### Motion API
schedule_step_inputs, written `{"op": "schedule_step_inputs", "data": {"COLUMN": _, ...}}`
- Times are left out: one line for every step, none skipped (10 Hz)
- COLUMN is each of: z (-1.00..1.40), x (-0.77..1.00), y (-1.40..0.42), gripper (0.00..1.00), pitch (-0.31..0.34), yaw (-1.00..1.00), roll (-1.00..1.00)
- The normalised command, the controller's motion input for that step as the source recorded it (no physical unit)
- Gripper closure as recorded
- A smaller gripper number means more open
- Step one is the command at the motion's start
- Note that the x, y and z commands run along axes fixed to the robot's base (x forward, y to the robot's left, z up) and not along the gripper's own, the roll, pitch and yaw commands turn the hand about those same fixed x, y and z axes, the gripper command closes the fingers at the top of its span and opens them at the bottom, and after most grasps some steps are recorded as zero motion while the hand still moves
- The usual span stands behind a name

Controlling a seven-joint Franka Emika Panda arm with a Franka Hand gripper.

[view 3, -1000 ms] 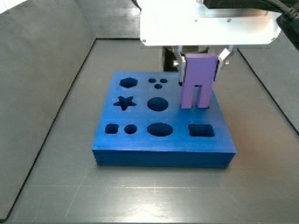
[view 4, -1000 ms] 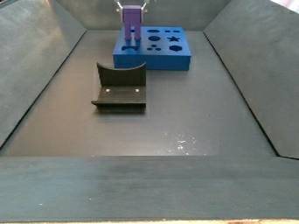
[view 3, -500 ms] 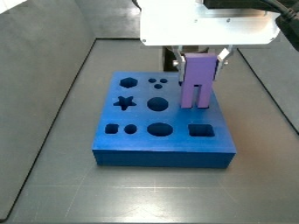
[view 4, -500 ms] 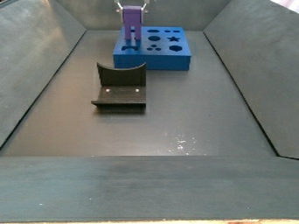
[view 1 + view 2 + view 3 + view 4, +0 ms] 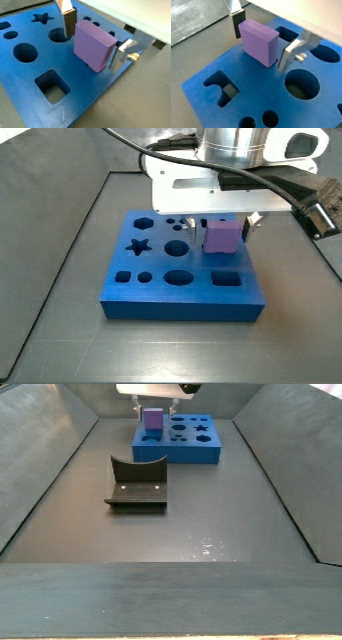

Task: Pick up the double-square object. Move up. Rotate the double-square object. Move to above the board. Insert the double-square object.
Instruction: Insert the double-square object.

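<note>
The lavender double-square object (image 5: 222, 238) stands upright with its lower end sunk in a hole at the right side of the blue board (image 5: 147, 293). My gripper (image 5: 222, 228) is directly above the board, low over it, and open around the block. In both wrist views the block (image 5: 93, 45) (image 5: 260, 42) sits between the two silver fingers (image 5: 67, 22) (image 5: 290, 56), its base inside the board's (image 5: 80, 95) hole. In a side view the block (image 5: 154, 421) rises only a little above the board (image 5: 201, 449).
The dark fixture (image 5: 136, 484) stands on the grey floor in front of the board. Open holes lie around the block: a star (image 5: 138, 246), circles (image 5: 177, 249) and a square (image 5: 226, 280). Sloped bin walls enclose the floor.
The gripper has come straight down with the block. The block had its legs just at the hole before; now its lower end is in the hole and much less of it shows.
</note>
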Motion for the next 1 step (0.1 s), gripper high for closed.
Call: {"op": "schedule_step_inputs", "data": {"z": 0.00, "x": 0.00, "y": 0.00, "gripper": 0.00, "pitch": 0.000, "yaw": 0.00, "roll": 0.00}}
